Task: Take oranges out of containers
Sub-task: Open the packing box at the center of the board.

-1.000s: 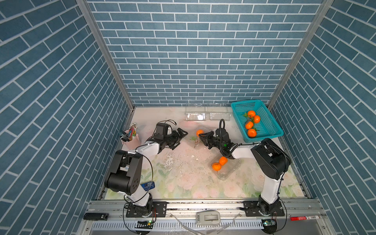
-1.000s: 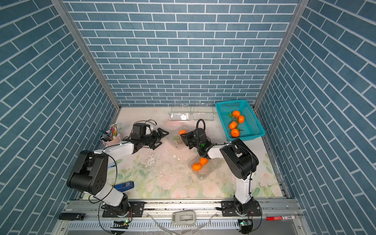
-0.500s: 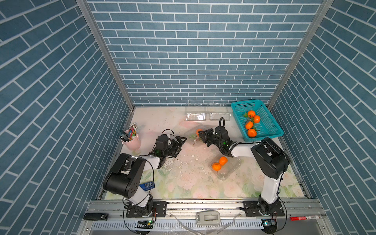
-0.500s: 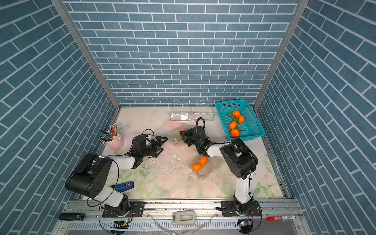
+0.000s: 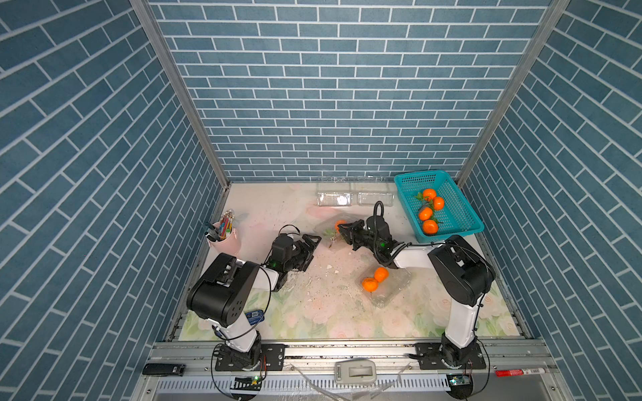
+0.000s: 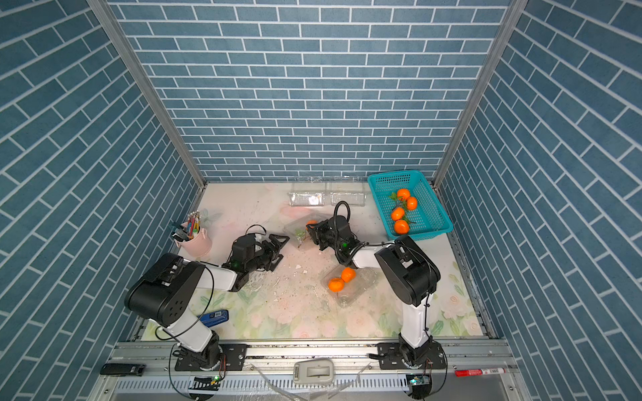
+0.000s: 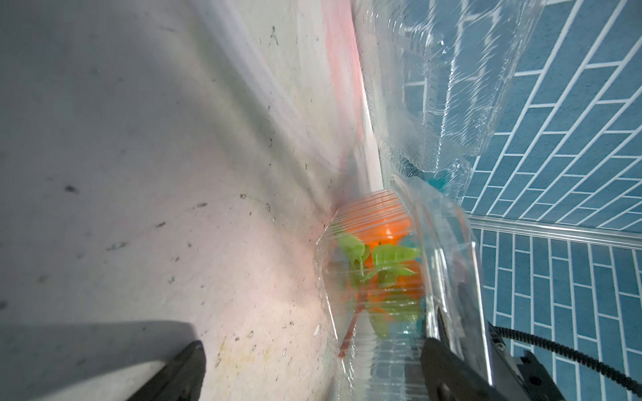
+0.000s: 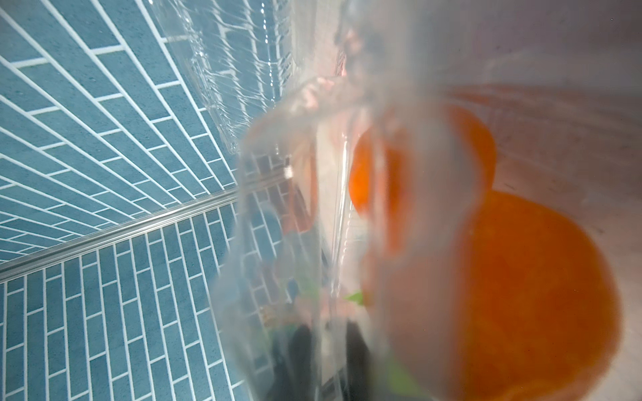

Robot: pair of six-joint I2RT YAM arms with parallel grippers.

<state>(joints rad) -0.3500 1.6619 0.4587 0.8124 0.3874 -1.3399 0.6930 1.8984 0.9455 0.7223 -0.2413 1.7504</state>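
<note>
Top views both give you the table [image 5: 278,312]; read it as a clock with 12 at the back wall. Biggest on it is the basket [image 5: 463,225] at 2 o'clock, with four oranges [image 5: 430,212] in it.

Next come your grippers. The left gripper [image 5: 312,251] sits at 8 o'clock of the centre box [image 5: 323,229], fingers spread wide and empty, just beside the plastic. Whether a tip touches it I cannot tell. The right gripper [image 5: 343,234] is at 3 o'clock of that box. In the right wrist view its fingers [image 8: 300,350] look pinched on a thin clear wall of it.

Two back boxes [image 5: 335,199] lie empty at 12. The near box [image 5: 394,293] at 4 o'clock seems open, with a pair [image 5: 375,279] in it. The centre box, just off mid-table toward 12, holds two more oranges. They are joined by a brown stem [image 7: 354,323] with green leaves [image 7: 392,255].

Expect this box to be light, slick and floppy. It will likely skate or buckle if you push it, so let the right pinch be your anchor. I would take a fruit across its round body, not by the stem, which looks thin enough to snap. The two should come out together and weigh little.
</note>
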